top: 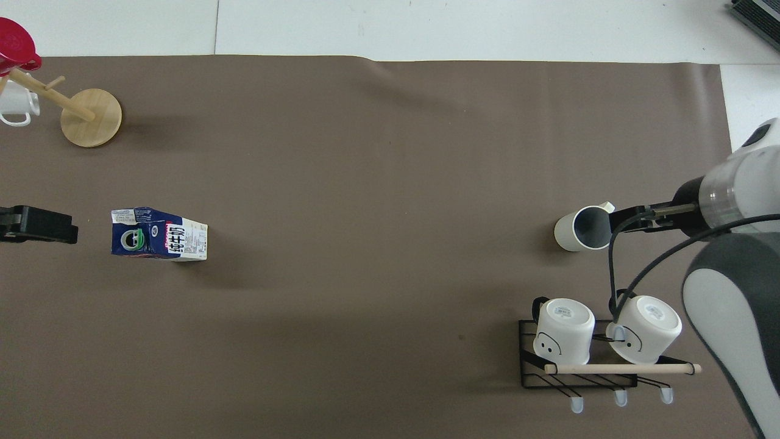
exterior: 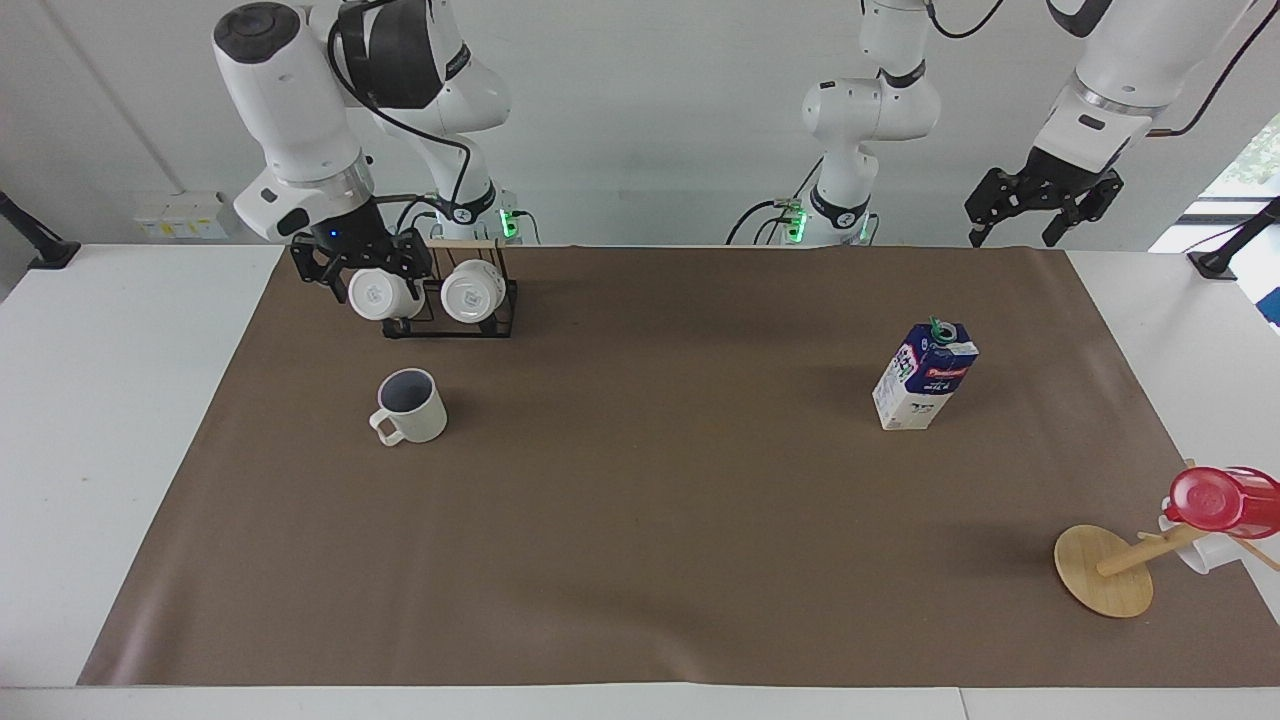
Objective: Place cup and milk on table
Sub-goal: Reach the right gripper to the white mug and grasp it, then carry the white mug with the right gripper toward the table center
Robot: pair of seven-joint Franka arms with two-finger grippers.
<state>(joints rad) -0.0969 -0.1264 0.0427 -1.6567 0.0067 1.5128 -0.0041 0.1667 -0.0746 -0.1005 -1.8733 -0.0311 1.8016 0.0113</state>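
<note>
**Right arm hanging by the mug rack, cup and milk both sitting on the mat**

The cream-white cylindrical mug with the loop handle and dark grey inside [exterior: 409, 406] stands upright on the big white surface [exterior: 120, 400], on the wide brown paper-like mat [exterior: 650, 520], toward the right arm's end. It's a bit farther from the robots than the black wire rack with a wooden rod [exterior: 450, 300], which carries two white mugs showing their marked bases [exterior: 375, 293].

The tall blue-and-white gable-top milk carton with the red label band and green cap [exterior: 925, 376] stands upright on the mat too, well apart from the cup, toward the left arm's end. Nothing is touching either one.

The right gripper [exterior: 358, 268] is up in the air, black fingers spread apart and holding nothing. In the facing view it overlaps the rack's outer mug; from overhead its tip [top: 634, 218] sits just beside the cup's rim, so I can't tell what it's over.

The left gripper [exterior: 1040, 205] hangs high over the mat's edge at its own end, fingers apart, holding nothing.

Also around: a round bamboo-based mug tree [exterior: 1105, 570] near the mat's corner at the left arm's end, carrying a red cup [exterior: 1222, 500] and a white cup [top: 15, 105].
</note>
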